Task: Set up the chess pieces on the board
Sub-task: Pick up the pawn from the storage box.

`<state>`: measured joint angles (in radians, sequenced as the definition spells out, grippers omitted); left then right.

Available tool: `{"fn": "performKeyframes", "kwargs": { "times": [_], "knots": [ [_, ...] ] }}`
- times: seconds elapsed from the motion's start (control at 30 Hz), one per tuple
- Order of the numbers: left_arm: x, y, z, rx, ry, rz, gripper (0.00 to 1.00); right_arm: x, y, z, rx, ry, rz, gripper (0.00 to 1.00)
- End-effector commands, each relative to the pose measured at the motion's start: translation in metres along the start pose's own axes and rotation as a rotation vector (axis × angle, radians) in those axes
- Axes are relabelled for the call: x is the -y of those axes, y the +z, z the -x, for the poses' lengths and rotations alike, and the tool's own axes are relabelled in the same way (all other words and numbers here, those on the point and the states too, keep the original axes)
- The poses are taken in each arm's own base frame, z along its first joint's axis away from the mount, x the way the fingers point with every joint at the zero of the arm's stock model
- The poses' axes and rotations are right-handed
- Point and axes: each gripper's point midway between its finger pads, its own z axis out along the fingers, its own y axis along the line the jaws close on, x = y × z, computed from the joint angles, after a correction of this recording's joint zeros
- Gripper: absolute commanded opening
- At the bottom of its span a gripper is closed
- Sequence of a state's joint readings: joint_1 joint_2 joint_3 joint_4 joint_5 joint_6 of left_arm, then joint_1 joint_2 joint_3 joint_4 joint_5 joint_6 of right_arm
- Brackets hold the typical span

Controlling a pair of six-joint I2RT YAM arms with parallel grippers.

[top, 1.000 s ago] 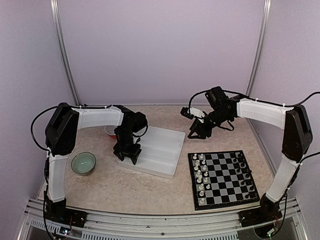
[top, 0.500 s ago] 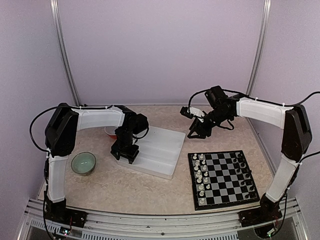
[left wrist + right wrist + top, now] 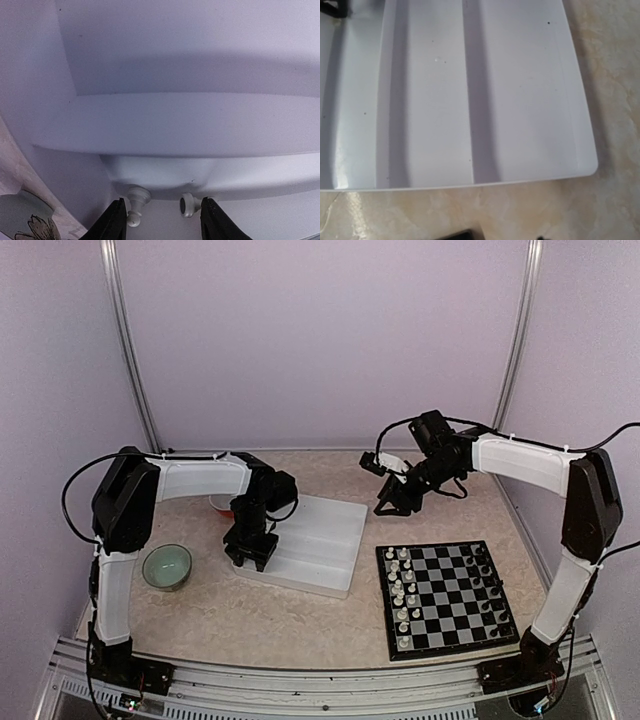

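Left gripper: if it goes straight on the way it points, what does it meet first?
Probably the two white chess pieces lying in the white tray, just ahead of the left gripper, between its open jaws. The tray's wall rises right behind them; depth is unclear from the wrist view.

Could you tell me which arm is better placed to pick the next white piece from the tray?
Left: the left fingers are down in the tray, straddling two white pieces; the right fingers hang above the table, beside the tray.
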<state>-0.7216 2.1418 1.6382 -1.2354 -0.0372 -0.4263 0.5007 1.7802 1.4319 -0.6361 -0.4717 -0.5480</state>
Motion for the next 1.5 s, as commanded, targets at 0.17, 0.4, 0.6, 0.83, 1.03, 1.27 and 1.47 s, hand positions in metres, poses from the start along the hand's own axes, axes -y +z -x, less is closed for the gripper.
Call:
{"fn": "performKeyframes", "kwargs": {
  "times": [0.17,0.4,0.6,0.83,1.03,1.27,1.47],
  "knots": [
    [-0.010,0.011,-0.013,-0.027,-0.024,0.061,0.45,-0.002,0.003,0.008,0.009,-0.010,0.018,0.48],
    [-0.022,0.007,-0.015,0.003,-0.056,0.104,0.38,-0.005,0.006,0.011,0.008,-0.025,0.020,0.48],
    [-0.022,-0.001,-0.021,-0.001,-0.069,0.090,0.27,-0.008,0.006,0.011,0.001,-0.040,0.016,0.48],
    [-0.021,-0.012,-0.027,-0.016,-0.091,0.070,0.14,-0.010,0.007,0.011,-0.005,-0.054,0.008,0.47],
    [-0.025,-0.017,-0.023,0.003,-0.096,0.081,0.10,-0.011,0.007,0.010,-0.012,-0.069,0.001,0.47],
    [-0.024,-0.003,-0.029,-0.024,-0.073,0.069,0.12,-0.011,0.008,0.009,-0.017,-0.083,-0.006,0.47],
    [-0.023,-0.001,-0.012,0.023,-0.056,0.047,0.05,-0.013,0.009,0.011,-0.026,-0.112,-0.014,0.47]
  ]
}}
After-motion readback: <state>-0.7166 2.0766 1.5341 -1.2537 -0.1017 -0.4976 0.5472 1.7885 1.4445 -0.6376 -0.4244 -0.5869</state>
